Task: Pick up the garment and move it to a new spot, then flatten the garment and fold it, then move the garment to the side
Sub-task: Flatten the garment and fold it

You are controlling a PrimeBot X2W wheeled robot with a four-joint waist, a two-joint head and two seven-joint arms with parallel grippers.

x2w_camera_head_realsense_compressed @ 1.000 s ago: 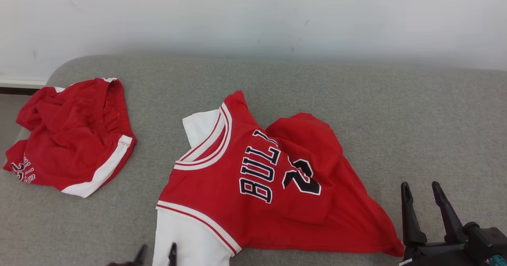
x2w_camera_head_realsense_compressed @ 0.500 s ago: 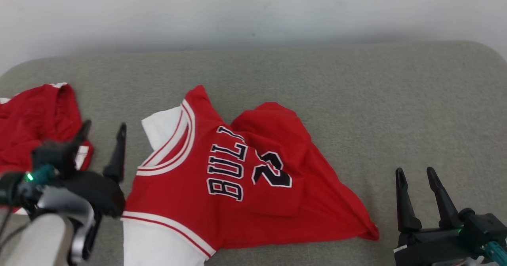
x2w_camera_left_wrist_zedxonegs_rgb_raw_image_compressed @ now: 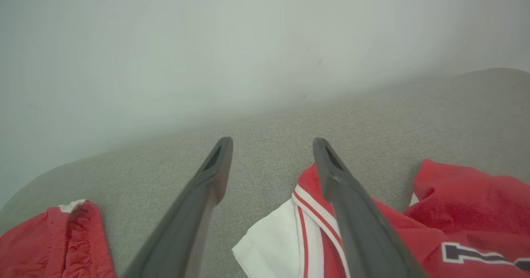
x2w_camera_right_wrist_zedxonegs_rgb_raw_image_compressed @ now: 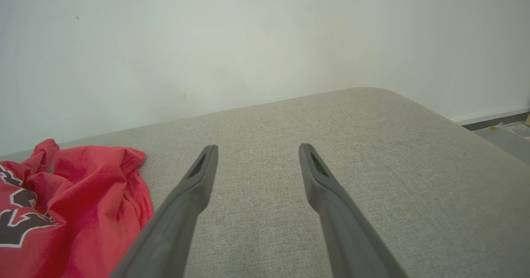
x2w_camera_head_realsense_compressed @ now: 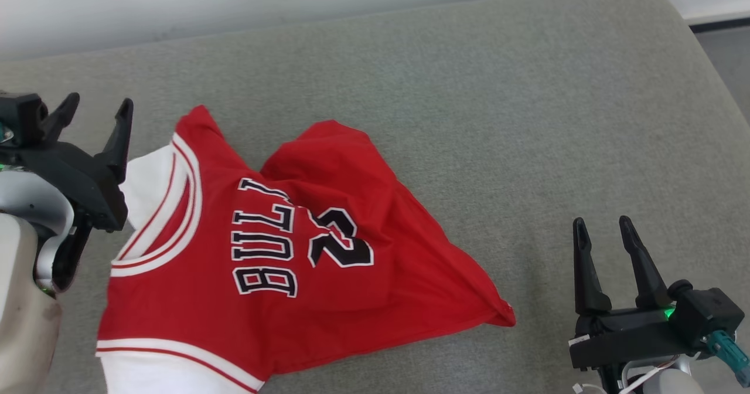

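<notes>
Currently, you see the red Bulls jersey lying print-up on the grey upholstered surface, left of centre in the head view. Its collar and one white sleeve point toward the left gripper, and its lower half is bunched and doubled over into a point on the right. The left gripper's fingers are spread wide beside that sleeve, holding nothing; whether a finger touches the cloth cannot be told. The right gripper, equally spread and empty, stands well apart from the jersey's right-hand point. By the look of it, flattening has not begun, so smoothing, folding and setting aside all remain. No container is involved: the jersey rests directly on the upholstery. A second red garment lies further left.
</notes>
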